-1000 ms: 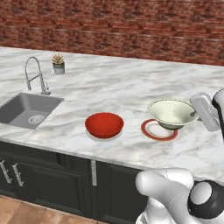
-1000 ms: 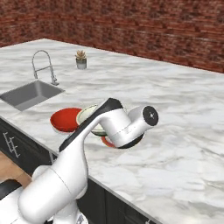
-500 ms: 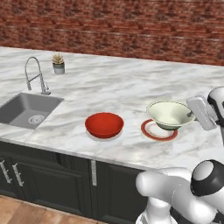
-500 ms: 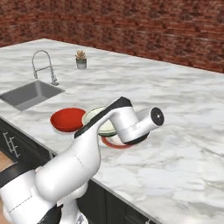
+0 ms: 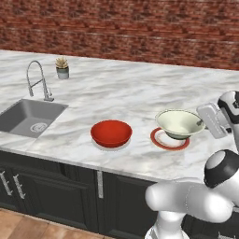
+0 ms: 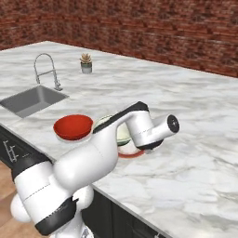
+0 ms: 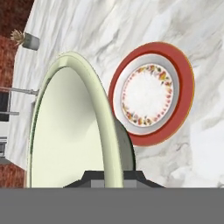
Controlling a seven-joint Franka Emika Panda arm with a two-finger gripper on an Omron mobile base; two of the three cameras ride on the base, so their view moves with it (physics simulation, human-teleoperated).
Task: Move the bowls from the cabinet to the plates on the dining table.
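Bench (image 5: pixel 140 88) marble wide open behind & right of the plates, room to pass there. Red-orange plate (image 5: pixel 161 141) partly covered by cream bowl (image 5: pixel 179 123) hanging just above it in the clamped gripper (image 5: pixel 204 122); plate face bare in hand view. Red bowl (image 5: pixel 111 132) just left, a narrow gap between. Sink (image 5: pixel 28 116) & tap (image 5: pixel 37 80) far left, small plant pot (image 5: pixel 62 68) at back left, all well apart.
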